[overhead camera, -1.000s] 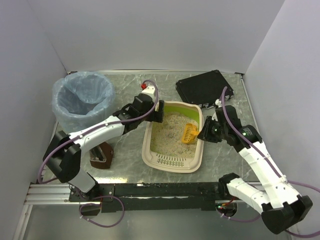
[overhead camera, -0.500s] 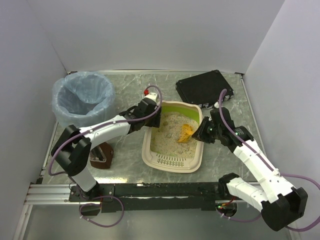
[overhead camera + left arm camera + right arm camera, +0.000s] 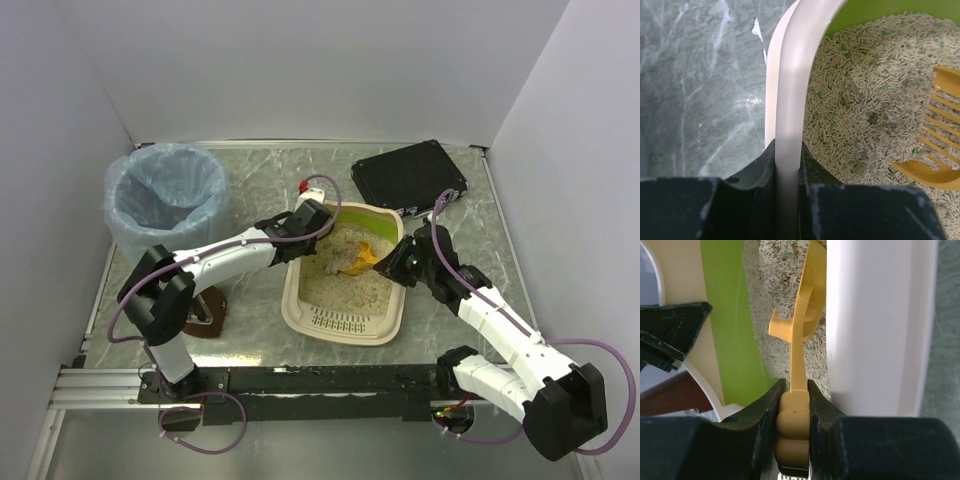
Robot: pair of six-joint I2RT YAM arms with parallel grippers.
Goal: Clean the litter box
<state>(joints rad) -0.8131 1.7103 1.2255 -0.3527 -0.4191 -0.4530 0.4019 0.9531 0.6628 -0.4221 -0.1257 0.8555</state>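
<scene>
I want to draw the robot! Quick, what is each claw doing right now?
The left gripper is closed on the rim of the litter box.
The right gripper is closed on the handle of the yellow scoop.

At bottom edge, right gripper [image 3: 794, 390] with both fingers pressed flat against handle of yellow scoop [image 3: 801, 325]. Scoop seen edge-on, reaching up over sandy granules [image 3: 772, 290]. Broad pale rim of litter box [image 3: 867, 325] right of scoop, lime-green inner wall left. Grey counter [image 3: 949, 315] strip at far right.
</scene>
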